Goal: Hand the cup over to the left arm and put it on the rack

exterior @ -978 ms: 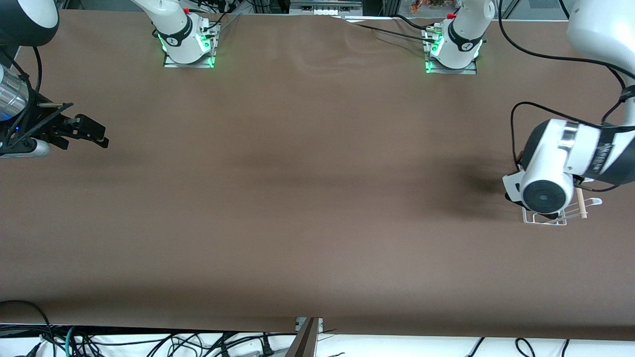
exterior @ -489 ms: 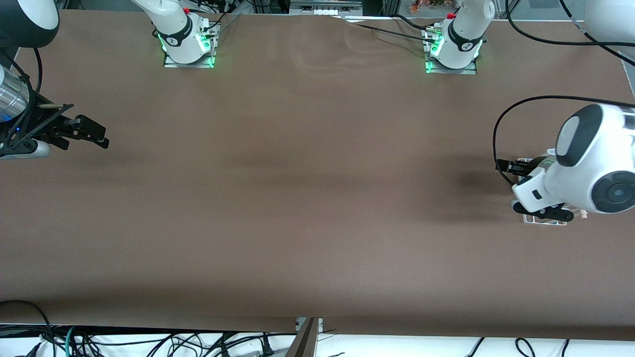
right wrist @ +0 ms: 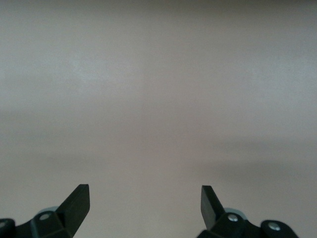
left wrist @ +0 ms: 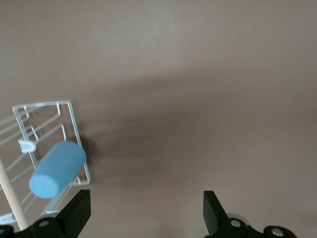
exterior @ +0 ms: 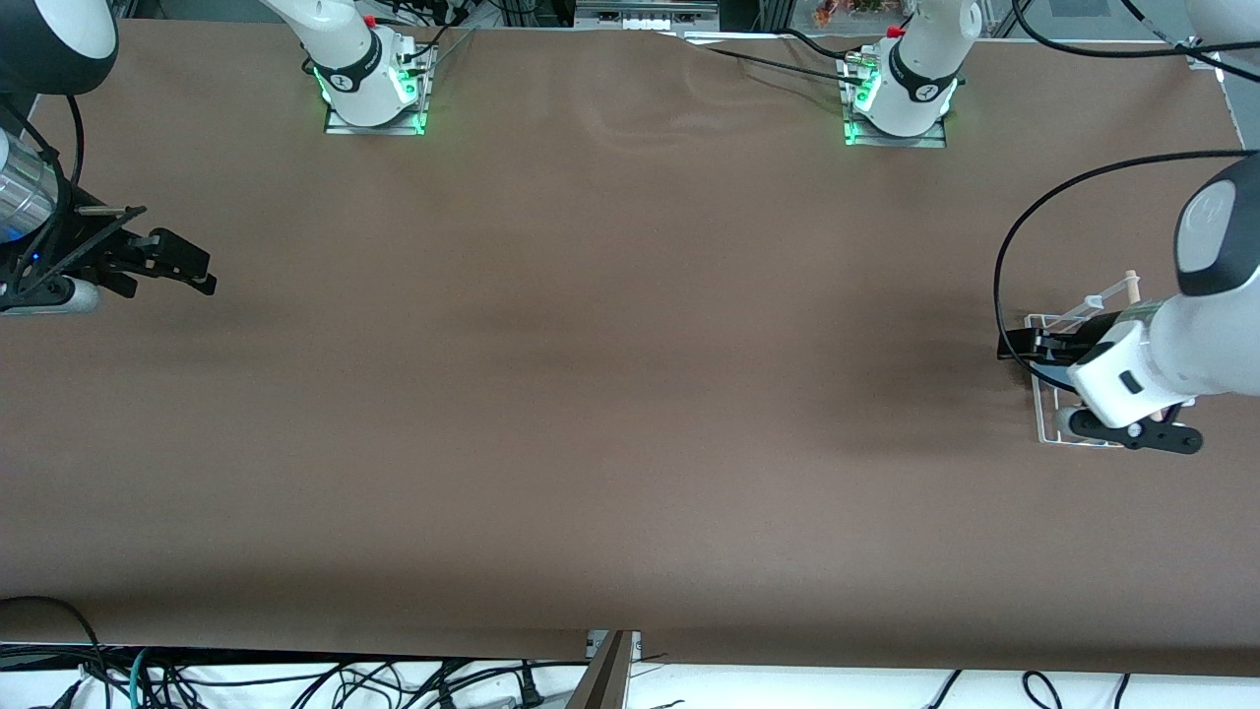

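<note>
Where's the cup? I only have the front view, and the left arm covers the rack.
Observer: The left wrist view shows the cup resting tilted on the rack, beside the wooden dowel.
Operator: Is the left gripper holding it?
Observer: No, the left gripper is open and empty, over the table beside the rack.
Operator: Right gripper?
Observer: The right gripper is open with only table under it; that arm waits.

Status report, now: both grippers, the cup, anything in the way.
Left gripper open, empty, over the table beside the rack. Right gripper open, empty, waiting at the right arm's end of the table. Cup sits on the rack, tilted on a prong. Nothing in the way.
</note>
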Robot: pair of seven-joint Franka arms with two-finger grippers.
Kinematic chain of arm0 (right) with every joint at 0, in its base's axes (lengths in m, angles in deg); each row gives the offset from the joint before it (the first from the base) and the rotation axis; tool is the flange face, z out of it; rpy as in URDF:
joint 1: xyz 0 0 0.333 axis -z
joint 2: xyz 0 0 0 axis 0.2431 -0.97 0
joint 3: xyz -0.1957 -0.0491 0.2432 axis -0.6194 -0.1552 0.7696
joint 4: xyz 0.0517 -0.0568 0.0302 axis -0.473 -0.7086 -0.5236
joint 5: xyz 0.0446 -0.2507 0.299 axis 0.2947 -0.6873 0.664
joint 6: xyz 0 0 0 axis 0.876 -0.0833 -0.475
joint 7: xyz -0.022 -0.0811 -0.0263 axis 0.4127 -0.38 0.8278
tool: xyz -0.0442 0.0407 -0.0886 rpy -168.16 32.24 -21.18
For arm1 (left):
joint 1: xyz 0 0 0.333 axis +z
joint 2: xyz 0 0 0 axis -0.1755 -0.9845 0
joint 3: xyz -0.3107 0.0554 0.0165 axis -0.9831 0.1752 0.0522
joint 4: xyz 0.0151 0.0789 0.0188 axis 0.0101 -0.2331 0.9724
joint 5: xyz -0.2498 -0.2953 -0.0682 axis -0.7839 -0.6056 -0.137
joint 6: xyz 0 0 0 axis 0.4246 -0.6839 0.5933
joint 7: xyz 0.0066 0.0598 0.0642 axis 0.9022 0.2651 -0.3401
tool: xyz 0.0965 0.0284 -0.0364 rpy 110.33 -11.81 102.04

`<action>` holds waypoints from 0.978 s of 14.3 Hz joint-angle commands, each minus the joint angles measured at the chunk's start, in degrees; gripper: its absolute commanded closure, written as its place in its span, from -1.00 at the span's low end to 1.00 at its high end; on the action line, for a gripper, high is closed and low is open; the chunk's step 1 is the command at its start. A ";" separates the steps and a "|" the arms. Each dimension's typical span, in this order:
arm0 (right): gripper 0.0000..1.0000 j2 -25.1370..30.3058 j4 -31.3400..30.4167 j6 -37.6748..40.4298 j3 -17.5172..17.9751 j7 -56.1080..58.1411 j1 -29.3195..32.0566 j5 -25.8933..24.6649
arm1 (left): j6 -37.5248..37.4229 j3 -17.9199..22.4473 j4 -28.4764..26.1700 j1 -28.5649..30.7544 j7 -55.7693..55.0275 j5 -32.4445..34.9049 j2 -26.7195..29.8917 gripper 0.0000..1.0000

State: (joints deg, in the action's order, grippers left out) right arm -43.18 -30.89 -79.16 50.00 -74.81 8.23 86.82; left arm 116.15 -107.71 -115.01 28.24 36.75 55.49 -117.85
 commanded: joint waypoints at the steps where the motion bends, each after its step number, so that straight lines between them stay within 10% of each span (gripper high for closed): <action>1: -0.98 -0.19 0.79 0.59 0.07 0.87 0.30 -0.74 | 2.83 5.88 -2.43 -3.95 -0.54 -1.59 5.52 -1.00; 5: -0.98 -0.19 0.88 0.59 0.07 0.87 0.30 -0.74 | 8.71 26.09 -11.72 -15.83 -0.46 -14.65 13.25 -1.00; 9: -0.98 -0.19 0.79 0.59 0.07 0.87 0.30 -0.74 | 22.51 27.62 -30.17 -16.90 -0.54 -14.86 24.23 -1.00; 14: -0.98 -0.19 0.88 0.59 0.07 0.87 0.39 -0.74 | 21.83 27.97 -32.94 -19.09 -0.89 -10.99 26.80 -1.00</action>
State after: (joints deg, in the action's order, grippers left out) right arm -43.18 -30.89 -79.17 50.00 -74.81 8.24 86.81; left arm 136.74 -81.07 -145.01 11.45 36.61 42.78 -93.66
